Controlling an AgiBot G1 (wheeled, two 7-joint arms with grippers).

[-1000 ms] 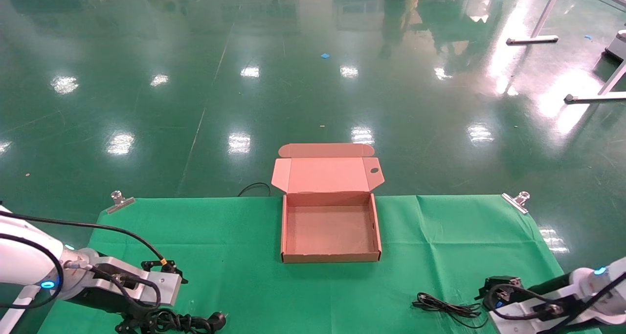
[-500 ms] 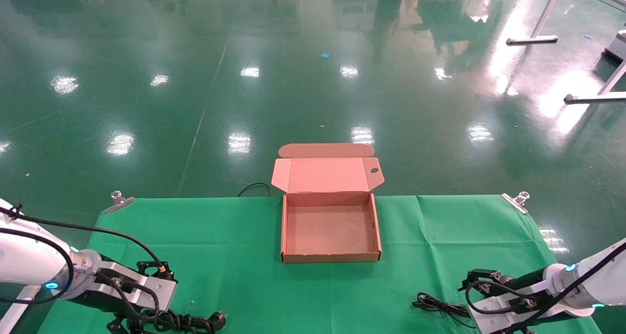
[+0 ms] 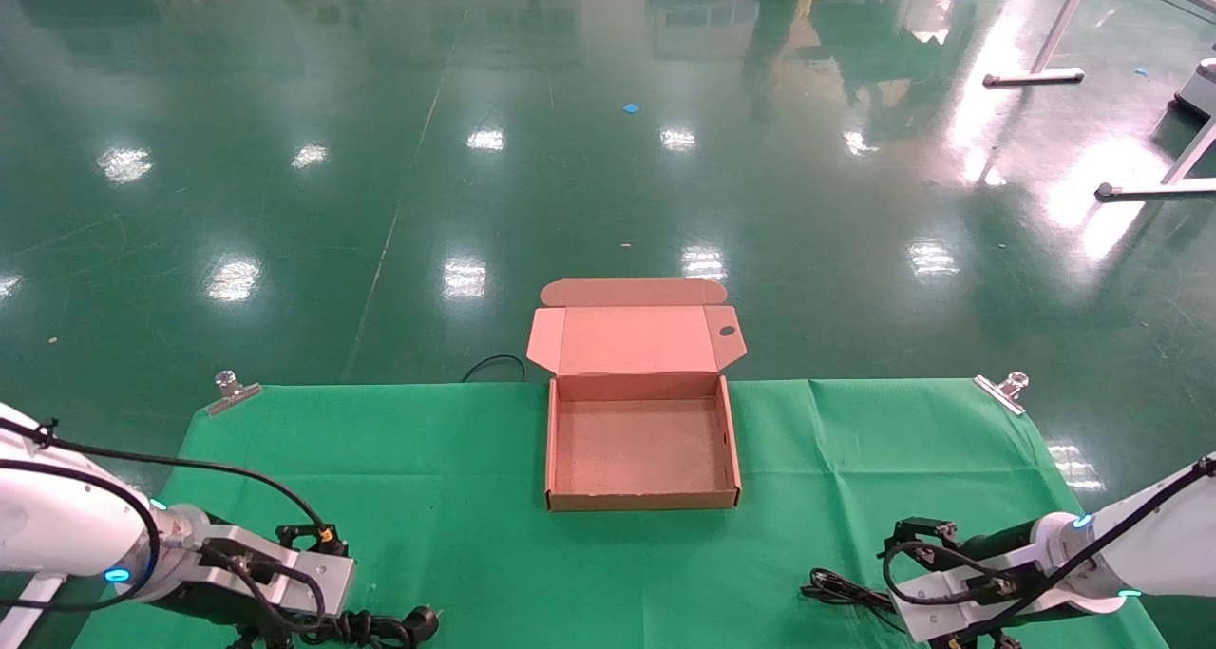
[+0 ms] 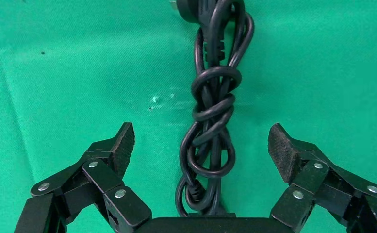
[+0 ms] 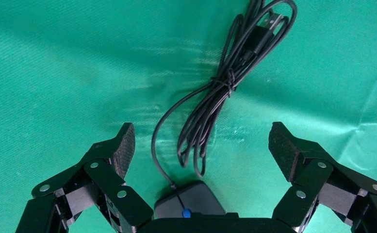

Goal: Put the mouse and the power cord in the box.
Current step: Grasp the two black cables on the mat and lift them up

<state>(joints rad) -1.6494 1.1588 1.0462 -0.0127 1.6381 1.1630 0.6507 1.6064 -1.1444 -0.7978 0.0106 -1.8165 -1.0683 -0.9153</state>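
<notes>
At the worktop's (image 3: pixel 456 459) near-left corner, left gripper (image 4: pixel 201 145) low over the power cord (image 4: pixel 214 111), fingers spread wide to either side of the knotted bundle, nothing clamped yet. Cord flat on the green cloth, plug end pointing away from the wrist. Middle of the far edge: box (image 3: pixel 642 503) open and empty, lid folded back off the worktop's edge. Over at the near-right corner, right gripper (image 5: pixel 202 148) equally wide apart, poised over the mouse (image 5: pixel 190 206), blue wheel just peeking out below the palm, thin cable (image 5: pixel 225 82) trailing off in a tied loop. Reads as the pre-grasp step on both sides, neither item lifted. Next up, by the look of it: drop the last bit, close squarely on cord bundle and mouse body, then carry inward to the box, minding that dangling cable.
</notes>
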